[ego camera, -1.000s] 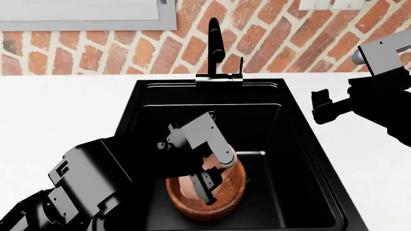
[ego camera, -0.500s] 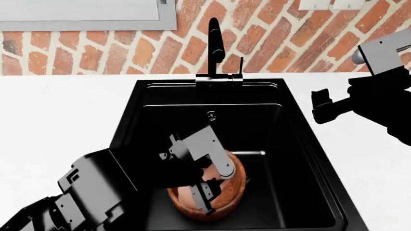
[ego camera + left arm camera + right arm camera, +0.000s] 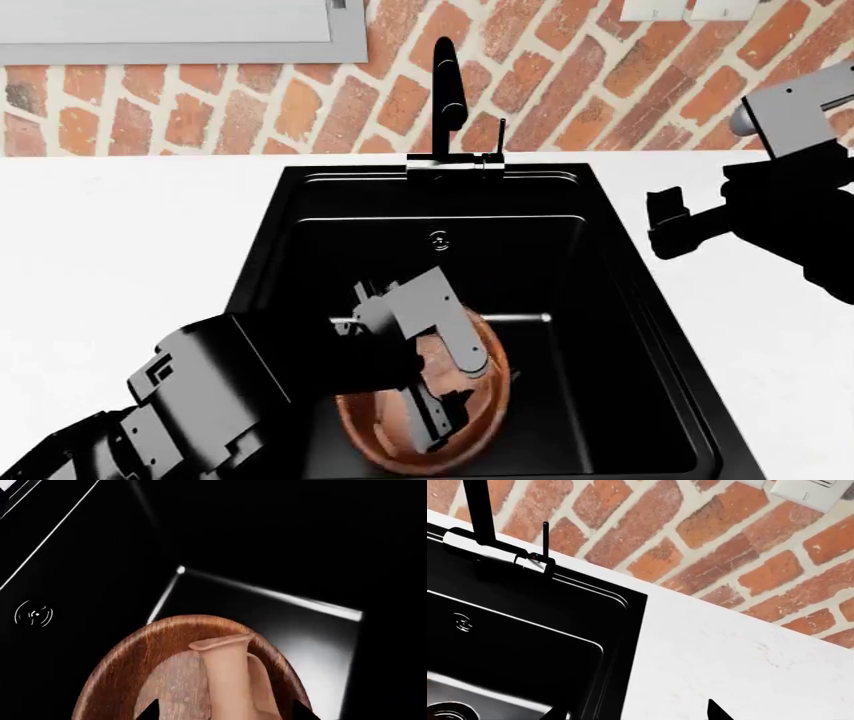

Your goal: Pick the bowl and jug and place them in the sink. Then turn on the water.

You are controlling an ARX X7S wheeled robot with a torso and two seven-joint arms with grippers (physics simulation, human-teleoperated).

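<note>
The reddish-brown wooden bowl sits low in the black sink. My left gripper reaches down into the bowl, open around the pale pink jug, whose neck and flared lip point away from the fingers. In the head view the wrist hides most of the jug. My right gripper hangs open and holds nothing, above the white counter just right of the sink. The tall black faucet stands behind the basin.
A white counter surrounds the sink, with a brick wall behind. A round metal overflow fitting sits on the sink's back wall. A white wall plate hangs above the counter at the right.
My left gripper has sunk lower into the bowl around the jug, and the bowl has shifted slightly under it. The right arm has not moved.
</note>
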